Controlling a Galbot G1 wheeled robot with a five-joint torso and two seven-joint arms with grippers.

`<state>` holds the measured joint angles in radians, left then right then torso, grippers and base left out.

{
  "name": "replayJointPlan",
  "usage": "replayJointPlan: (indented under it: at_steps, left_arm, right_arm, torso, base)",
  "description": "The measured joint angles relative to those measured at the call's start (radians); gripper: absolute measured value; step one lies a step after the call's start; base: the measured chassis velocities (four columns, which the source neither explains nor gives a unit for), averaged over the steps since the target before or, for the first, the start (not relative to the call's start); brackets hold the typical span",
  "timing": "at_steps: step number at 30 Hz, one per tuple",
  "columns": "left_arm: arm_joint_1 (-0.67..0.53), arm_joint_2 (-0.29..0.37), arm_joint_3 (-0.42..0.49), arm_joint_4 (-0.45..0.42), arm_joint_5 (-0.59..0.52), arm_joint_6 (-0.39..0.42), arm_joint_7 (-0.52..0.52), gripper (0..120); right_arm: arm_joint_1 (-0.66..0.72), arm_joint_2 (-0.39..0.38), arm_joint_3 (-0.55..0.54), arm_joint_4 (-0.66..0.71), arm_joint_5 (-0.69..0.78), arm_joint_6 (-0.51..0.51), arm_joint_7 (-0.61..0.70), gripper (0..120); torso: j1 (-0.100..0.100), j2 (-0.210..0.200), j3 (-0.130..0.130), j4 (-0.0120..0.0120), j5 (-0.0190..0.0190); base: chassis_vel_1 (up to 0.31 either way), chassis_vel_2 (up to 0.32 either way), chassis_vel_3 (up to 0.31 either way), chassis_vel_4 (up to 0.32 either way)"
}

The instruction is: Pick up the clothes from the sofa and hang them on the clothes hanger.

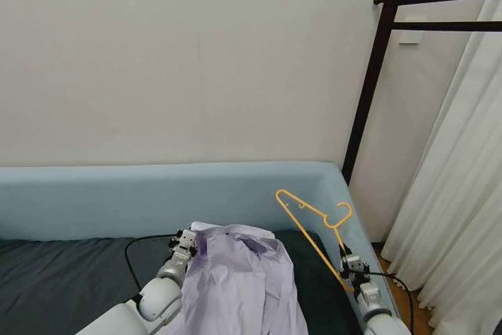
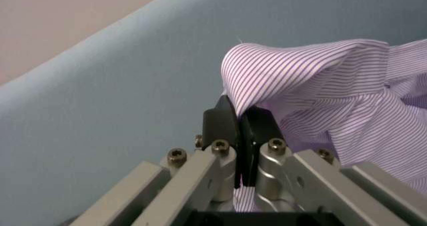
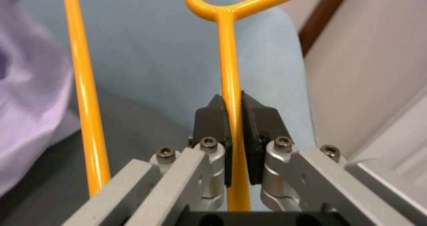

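A purple striped shirt (image 1: 239, 284) hangs bunched above the sofa seat. My left gripper (image 1: 188, 242) is shut on the shirt's upper edge; in the left wrist view the black fingertips (image 2: 223, 121) pinch a fold of the striped cloth (image 2: 313, 71). An orange hanger (image 1: 312, 229) is held upright to the right of the shirt. My right gripper (image 1: 349, 263) is shut on one of the hanger's shoulder arms. In the right wrist view the orange rod (image 3: 230, 71) runs between the pads (image 3: 257, 121), with a second rod (image 3: 85, 101) beside it near the shirt (image 3: 27, 111).
The light blue sofa back (image 1: 118, 198) runs across the scene, with a dark seat cushion (image 1: 63, 272) below. A dark wooden clothes rack (image 1: 376, 76) stands at the right against the wall, and a white curtain (image 1: 463, 194) hangs beside it.
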<state>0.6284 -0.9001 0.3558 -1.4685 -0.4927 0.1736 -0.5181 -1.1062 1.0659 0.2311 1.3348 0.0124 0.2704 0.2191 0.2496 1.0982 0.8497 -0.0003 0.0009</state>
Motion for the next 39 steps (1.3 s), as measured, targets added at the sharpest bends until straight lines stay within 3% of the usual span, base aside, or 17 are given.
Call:
replayJointPlan:
  at_steps: [8, 12, 16, 17, 23, 39]
  left_arm:
    - [-0.016, 0.005, 0.009, -0.012, -0.007, 0.02, -0.002, 0]
    - [-0.015, 0.006, 0.007, -0.025, -0.016, 0.033, -0.006, 0]
    - [-0.012, 0.004, 0.001, -0.04, -0.019, 0.041, -0.005, 0]
    - [-0.006, -0.005, -0.026, -0.058, -0.028, 0.056, -0.005, 0]
    - [-0.003, 0.011, -0.029, -0.071, -0.033, 0.061, -0.004, 0]
    - [0.036, 0.007, -0.021, -0.098, -0.002, 0.068, -0.011, 0]
  right_arm:
    - [-0.141, 0.043, 0.083, 0.039, -0.383, 0.183, 0.048, 4]
    - [-0.18, 0.05, 0.078, 0.088, -0.509, 0.227, 0.056, 4]
    - [-0.184, 0.052, 0.035, 0.094, -0.547, 0.224, 0.081, 4]
    - [-0.162, 0.064, -0.029, 0.08, -0.557, 0.185, 0.112, 4]
    - [-0.046, 0.119, -0.14, 0.008, -0.589, 0.131, 0.168, 4]
    - [0.05, 0.2, -0.254, -0.094, -0.624, 0.062, 0.212, 4]
  torso:
    - [0.0, 0.0, 0.0, 0.0, 0.0]
    - [0.0, 0.0, 0.0, -0.0001, -0.0002]
    - [0.0, 0.0, 0.0, 0.0, -0.0002]
    - [0.0, 0.0, 0.0, -0.0003, -0.0002]
    - [0.0, 0.0, 0.0, 0.0004, 0.0001]
    - [0.0, 0.0, 0.0, 0.0, 0.0]
  base:
    - [0.0, 0.0, 0.0, 0.0]
    - [0.0, 0.0, 0.0, 0.0]
    - [0.0, 0.0, 0.0, 0.0]
    - [0.0, 0.0, 0.0, 0.0]
    - [0.0, 0.0, 0.0, 0.0]
    - [0.0, 0.0, 0.0, 0.0]
